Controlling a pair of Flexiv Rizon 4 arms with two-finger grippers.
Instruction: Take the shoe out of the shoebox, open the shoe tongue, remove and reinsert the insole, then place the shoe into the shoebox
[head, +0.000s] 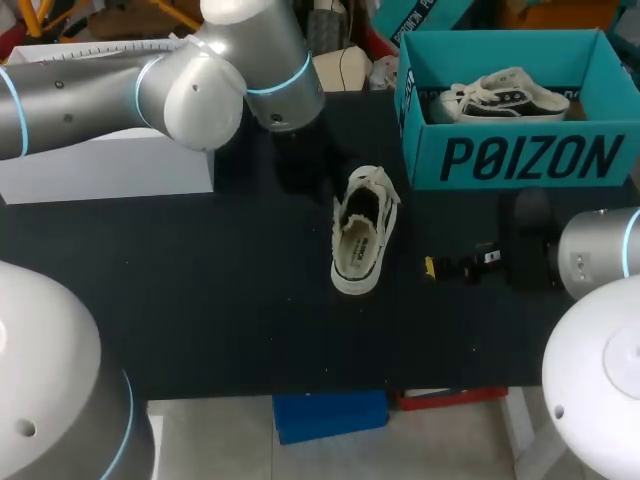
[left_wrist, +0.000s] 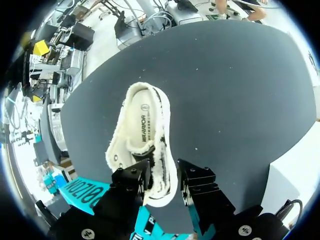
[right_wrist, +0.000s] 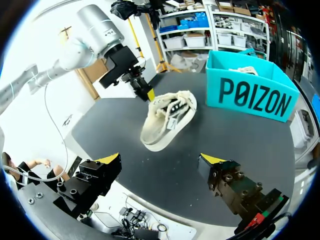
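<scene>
On the black table (head: 200, 300), the teal shoebox (head: 520, 160) stands open at the far right corner with a second shoe (head: 505, 98) lying inside it. The cream canvas shoe (head: 362, 235) is already out and sits upright on its sole near the middle of the table, close to the box's near left corner. The right claw (right_wrist: 160, 160) hangs well above the table on the shoe's right, spread wide and holding nothing, with the shoe ahead of it. The left claw (right_wrist: 147, 92) is right at the shoe's far end, with that end directly under it. It only hovers over the canvas and does not grip it. The pale insole (left_wrist: 144, 125) shows through the shoe's opening. The shoe looks light, with soft, frayed canvas that would probably fold under a pinch, over a firmer rubber sole. My guess is that the sole edge or heel rim is the place to steady it. The tongue and the thin, floppy insole probably want a gentle pinch at an exposed edge, or the shoe may slide on the table.
</scene>
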